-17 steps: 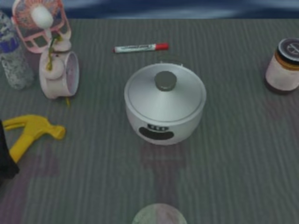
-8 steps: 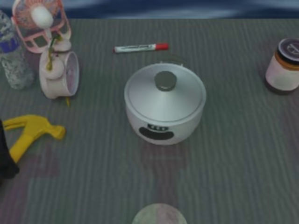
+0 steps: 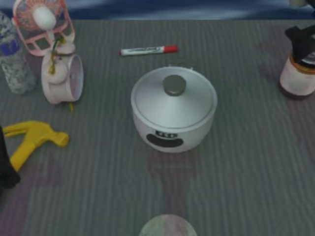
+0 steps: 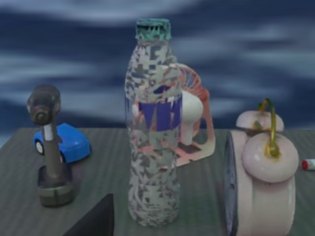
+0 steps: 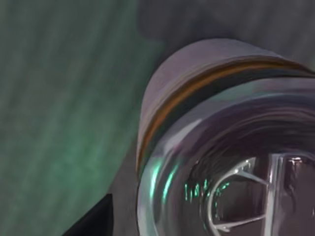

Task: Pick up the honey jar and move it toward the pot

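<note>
The honey jar stands at the table's far right, its white label and amber band showing. My right gripper hangs directly over its dark lid and hides most of it. In the right wrist view the lid fills the picture close up, with one dark fingertip standing off to the side of the jar, the gripper open. The large white pot with its grey knob sits in the middle of the table, well to the left of the jar. My left arm is parked at the left edge.
A red-capped marker lies behind the pot. At the left stand a white-pink alarm clock, a water bottle, a pink fan and a yellow hammer. A pale round object sits at the front edge.
My right gripper has come into the top view from the far right corner and now covers the honey jar's lid. The jar and everything else stay where they were.
</note>
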